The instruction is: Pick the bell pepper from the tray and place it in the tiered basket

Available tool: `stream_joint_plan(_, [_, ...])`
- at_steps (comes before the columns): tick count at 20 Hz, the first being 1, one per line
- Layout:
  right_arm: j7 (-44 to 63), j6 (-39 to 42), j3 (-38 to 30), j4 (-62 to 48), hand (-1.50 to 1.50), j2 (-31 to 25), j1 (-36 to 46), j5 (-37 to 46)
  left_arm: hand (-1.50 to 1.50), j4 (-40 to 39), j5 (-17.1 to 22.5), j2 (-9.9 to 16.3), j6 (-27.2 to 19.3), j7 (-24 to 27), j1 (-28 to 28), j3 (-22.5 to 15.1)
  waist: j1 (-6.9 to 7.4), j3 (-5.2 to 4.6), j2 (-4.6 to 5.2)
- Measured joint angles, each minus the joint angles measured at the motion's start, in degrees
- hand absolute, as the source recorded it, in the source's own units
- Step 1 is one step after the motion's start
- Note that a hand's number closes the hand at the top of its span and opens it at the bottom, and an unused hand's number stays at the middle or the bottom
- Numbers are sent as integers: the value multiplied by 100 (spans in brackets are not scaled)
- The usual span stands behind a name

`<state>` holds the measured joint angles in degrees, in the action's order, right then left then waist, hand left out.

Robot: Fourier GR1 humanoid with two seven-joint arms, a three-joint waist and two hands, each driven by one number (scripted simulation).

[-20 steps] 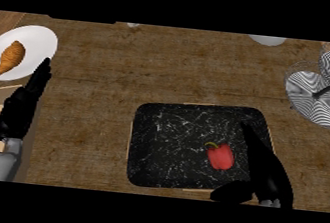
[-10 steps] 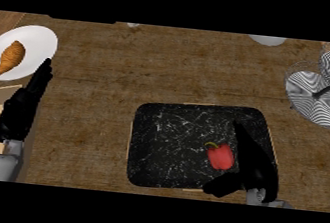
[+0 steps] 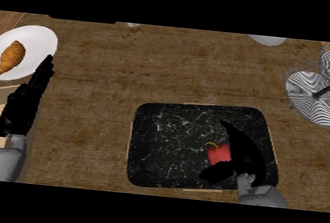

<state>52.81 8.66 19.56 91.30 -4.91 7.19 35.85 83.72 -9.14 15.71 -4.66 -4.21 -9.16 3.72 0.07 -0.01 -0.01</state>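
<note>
R hand point(image 3: 244, 156) was open at the bell pepper point(image 3: 218, 153), not yet grasping it on the tray point(image 3: 167, 134).

Near edge: pepper, red w/ stem up, sat in tray's right half, fingers on its right side & thumb under it. L hand point(image 3: 27, 101) rested open at left, fingers straight, holding nothing. Farther back: plate point(image 3: 34, 43) w/ croissant point(image 3: 11, 57) at upper left; tiered basket point(image 3: 326, 86) at upper right, well apart from tray.
</note>
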Motion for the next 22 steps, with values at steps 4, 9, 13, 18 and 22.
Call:
stream_joint_plan(4, [-157,384,221,-178,150,-53,118,4,0,-41,16,13,62,93,50,55,4,-21,-15])
stream_joint_plan(9, [-427,365,435,-312,150,-7,149,416,0,-29,-108,-99,36,9,-14,50,-1,-12,-12])
stream_joint_plan(13, [-564,196,269,-152,150,147,-18,314,0,32,-128,-109,92,10,76,93,-6,-3,-6])
stream_joint_plan(18, [38,-358,-615,-845,150,355,921,452,0,-24,-158,-130,128,54,-78,57,150,-1,64])
stream_joint_plan(22, [633,-850,-1502,-1504,150,150,1809,876,0,23,-190,-166,157,74,-174,-42,362,-8,182])
